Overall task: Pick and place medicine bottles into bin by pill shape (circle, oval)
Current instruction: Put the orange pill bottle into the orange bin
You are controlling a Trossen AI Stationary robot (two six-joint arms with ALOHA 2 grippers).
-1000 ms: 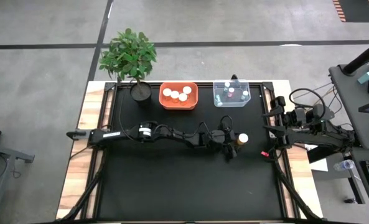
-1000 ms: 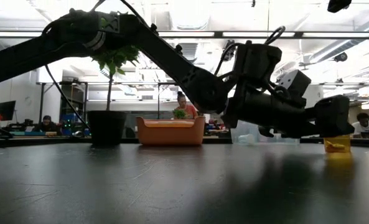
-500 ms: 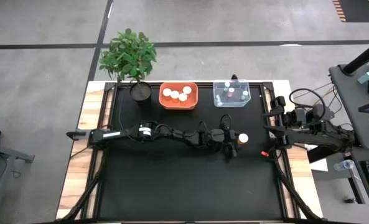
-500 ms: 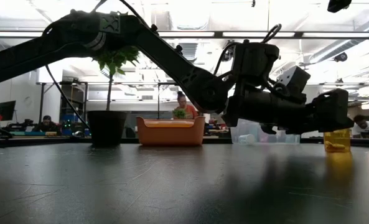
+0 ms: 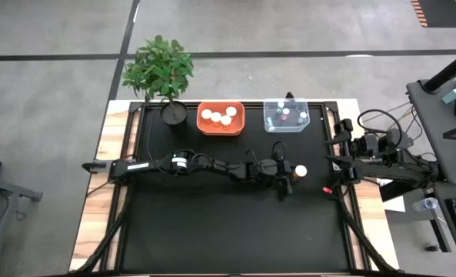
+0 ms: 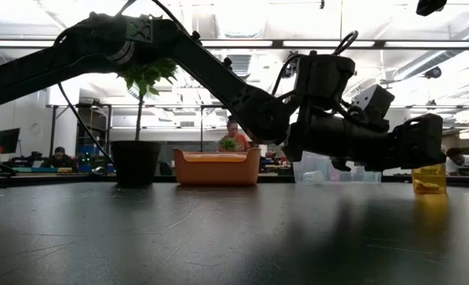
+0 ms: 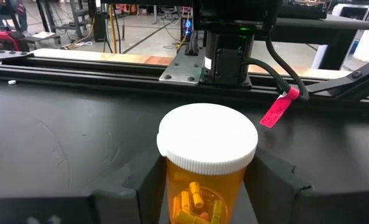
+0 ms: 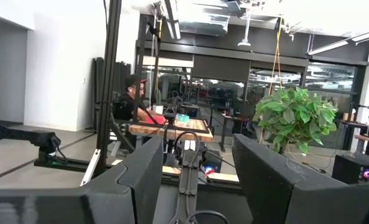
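An amber bottle with a white round cap and yellow pills inside stands upright on the black mat at the right middle. It also shows in the high view and the low view. My left gripper reaches level from the table's left. It is open, with one finger on each side of the bottle's body, close to it. I cannot tell whether they touch. My right gripper waits open and empty at the table's right edge.
An orange bin with white-capped bottles and a clear bin with small bottles stand at the far edge. A potted plant is at the far left. The right arm's base rises just beyond the bottle.
My left gripper has edged toward the table's right edge, closer around the amber bottle, and its tip has risen a little. The bottle has stayed where it stood.
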